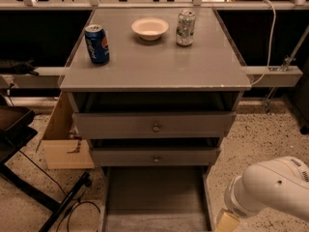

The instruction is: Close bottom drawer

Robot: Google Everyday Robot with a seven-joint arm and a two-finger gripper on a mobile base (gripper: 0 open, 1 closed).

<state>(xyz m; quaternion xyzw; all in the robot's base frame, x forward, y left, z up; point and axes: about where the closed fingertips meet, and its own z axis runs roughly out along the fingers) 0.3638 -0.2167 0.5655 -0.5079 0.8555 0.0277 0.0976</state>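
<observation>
Gripper point(226, 223) low right, beside the pulled-out bottom drawer point(155, 197)
We think it is mostly cropped; its state we cannot tell.

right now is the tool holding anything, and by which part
Cannot be told: the tool is out of view, past the lower right edge beyond the white arm. Nothing visible touches the open bottom drawer.
</observation>
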